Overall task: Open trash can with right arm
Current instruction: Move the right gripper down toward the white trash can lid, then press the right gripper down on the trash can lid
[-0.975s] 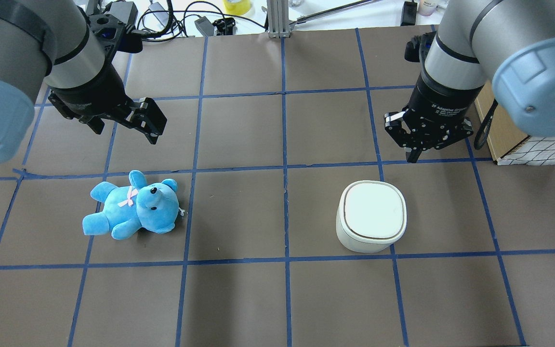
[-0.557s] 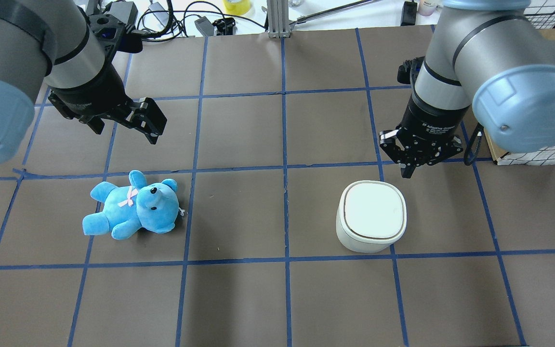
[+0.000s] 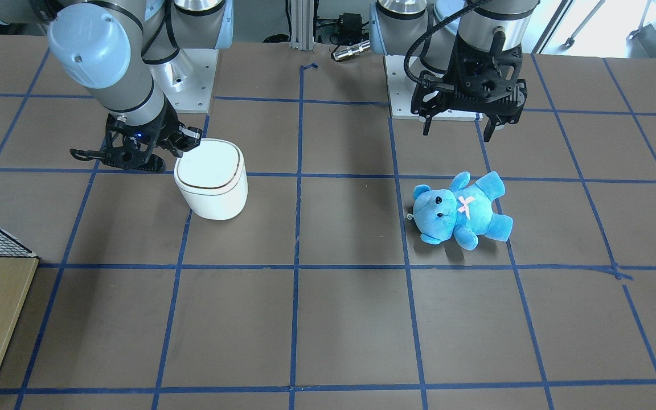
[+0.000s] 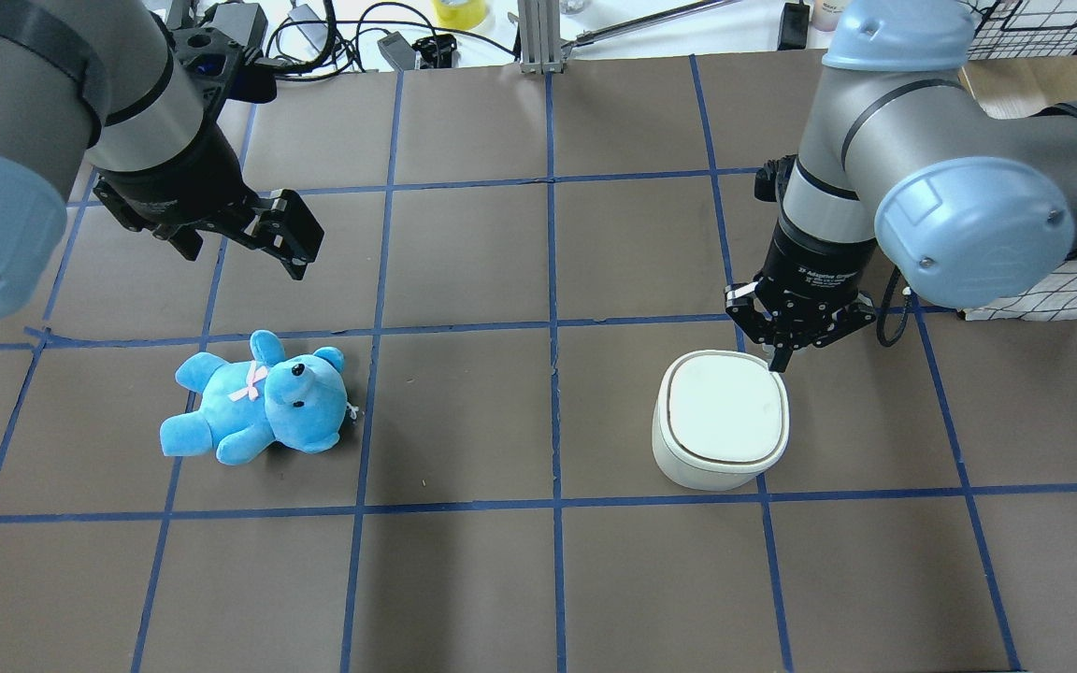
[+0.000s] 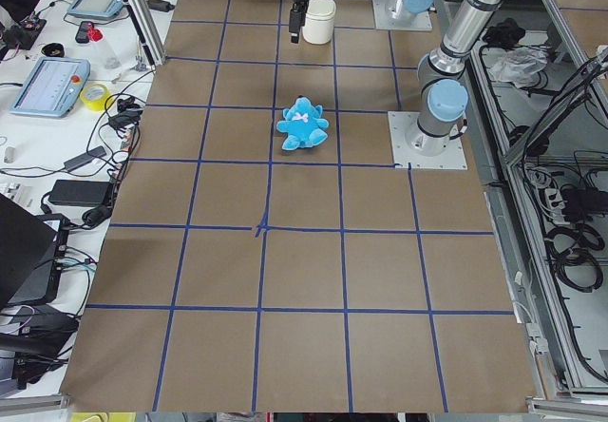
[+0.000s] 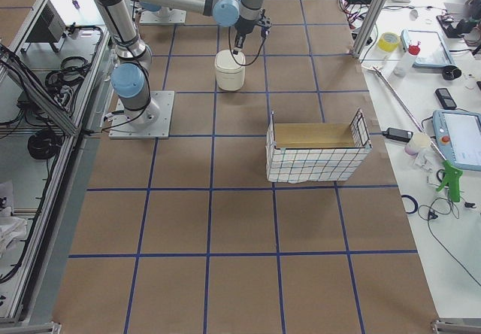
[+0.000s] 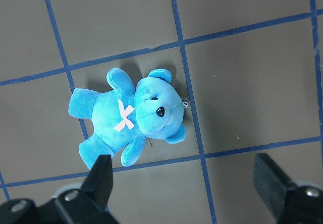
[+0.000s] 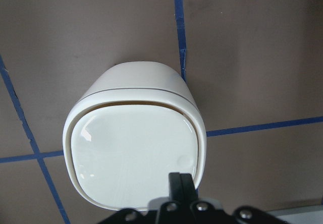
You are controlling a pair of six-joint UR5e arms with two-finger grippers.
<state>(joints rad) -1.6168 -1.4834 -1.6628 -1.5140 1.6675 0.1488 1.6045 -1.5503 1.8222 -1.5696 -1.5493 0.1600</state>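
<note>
Fingers [image 7: 101,176] of my left gripper [image 4: 244,254] hang spread wide and empty at the upper left of the overhead frame. Below them, at centre left, a blue teddy bear [image 4: 263,402] lies face up on the taped table [image 4: 464,579]. That arm has no part in this job.

Right of centre, the white trash can [image 4: 697,467] stands upright on the table, its flip lid [image 4: 724,407] flat and closed. At the lid's upper-right corner my right gripper [image 4: 776,360] points straight down. Its two fingers are pressed together into a single tip with nothing between them. The tip sits over the lid's rim; I cannot tell whether it touches.

I judge the approach nearly complete and the opening not yet begun. As I read it, the next move calls for a short, steady press on that corner, or a hook under the edge. Either should be gentle enough not to slide the light bin.

Farther right, the right arm [image 4: 884,131] reaches in from the frame's right edge. Its pale-blue joint cap [image 4: 969,224] sits large toward the camera, and the wrist is turned vertical over the can.
</note>
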